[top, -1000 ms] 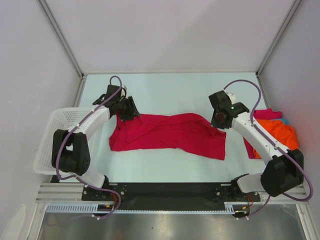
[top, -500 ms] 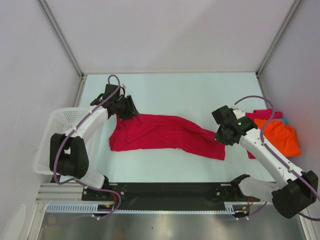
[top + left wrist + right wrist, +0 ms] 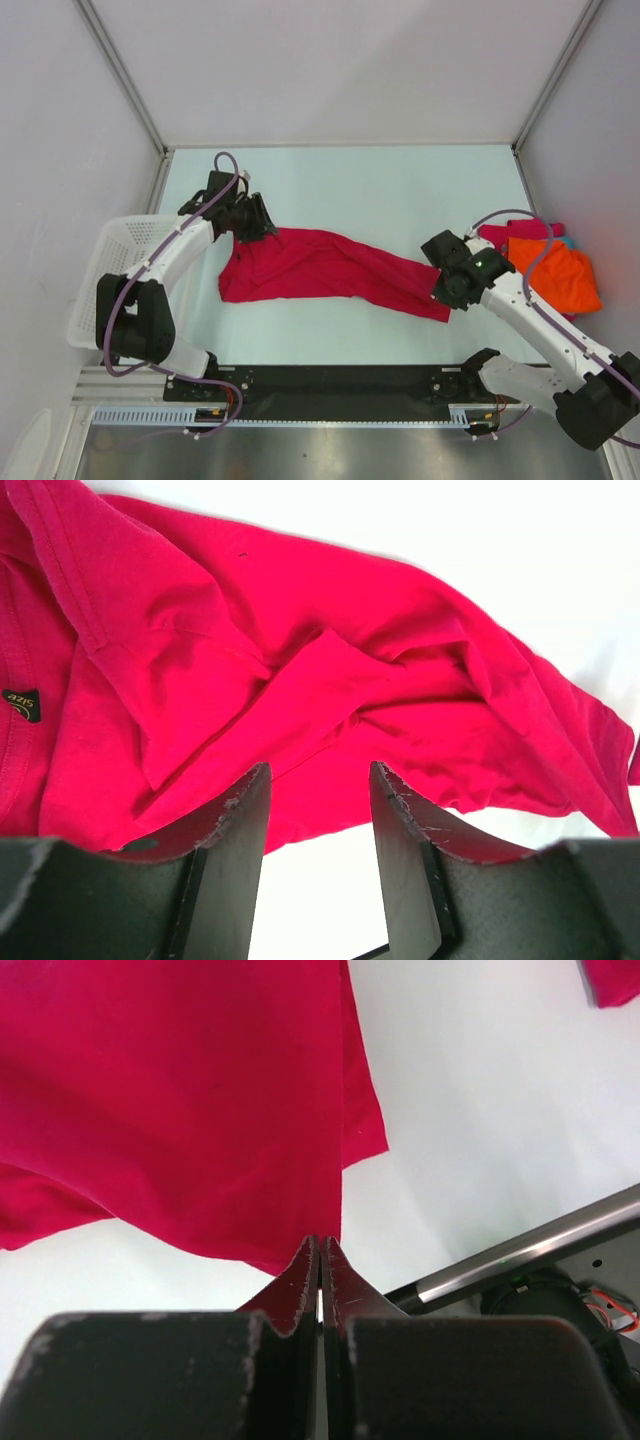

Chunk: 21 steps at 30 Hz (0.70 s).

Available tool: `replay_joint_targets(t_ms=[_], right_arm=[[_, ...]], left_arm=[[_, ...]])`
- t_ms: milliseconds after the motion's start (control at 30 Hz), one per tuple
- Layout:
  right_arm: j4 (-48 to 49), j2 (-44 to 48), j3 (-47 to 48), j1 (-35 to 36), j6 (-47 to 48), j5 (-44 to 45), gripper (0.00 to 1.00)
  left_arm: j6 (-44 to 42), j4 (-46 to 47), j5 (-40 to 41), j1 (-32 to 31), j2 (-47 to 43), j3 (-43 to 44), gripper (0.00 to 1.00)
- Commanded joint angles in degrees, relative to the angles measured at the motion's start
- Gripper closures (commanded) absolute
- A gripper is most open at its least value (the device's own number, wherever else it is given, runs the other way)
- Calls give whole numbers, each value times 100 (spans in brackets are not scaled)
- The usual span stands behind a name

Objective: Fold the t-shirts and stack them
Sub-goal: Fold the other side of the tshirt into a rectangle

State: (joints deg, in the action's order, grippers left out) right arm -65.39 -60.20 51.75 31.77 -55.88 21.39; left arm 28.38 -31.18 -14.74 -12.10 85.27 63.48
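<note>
Left pincer [image 3: 320, 775] jaws parted midway; right pincer [image 3: 320, 1245] clamped closed, wrist low

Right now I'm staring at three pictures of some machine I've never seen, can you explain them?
Two robot arms are bolted to a table. The wide picture looks down from above; the two close-ups come from cameras on each wrist, with black fingers at the bottom. A red t-shirt lies spread out, other shirts are heaped on the right, and a white basket sits at the left. The right gripper pinches the red t-shirt's corner; the left gripper stands open at its other end.
</note>
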Motion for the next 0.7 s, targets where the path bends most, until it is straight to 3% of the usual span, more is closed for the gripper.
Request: replay_joint_targets(t_ms=[0, 467, 600, 667], right_arm=[[-308, 246, -138, 119, -371, 243, 100], [-669, 616, -411, 471, -881, 445, 100], [-493, 396, -402, 479, -750, 384, 83], [-440, 291, -393, 479, -732, 384, 70]], left_arm=[[-122, -2, -29, 50, -292, -64, 51], [-122, -2, -108, 85, -310, -82, 51], [-122, -11, -90, 85, -310, -126, 51], [-114, -2, -81, 85, -310, -126, 51]])
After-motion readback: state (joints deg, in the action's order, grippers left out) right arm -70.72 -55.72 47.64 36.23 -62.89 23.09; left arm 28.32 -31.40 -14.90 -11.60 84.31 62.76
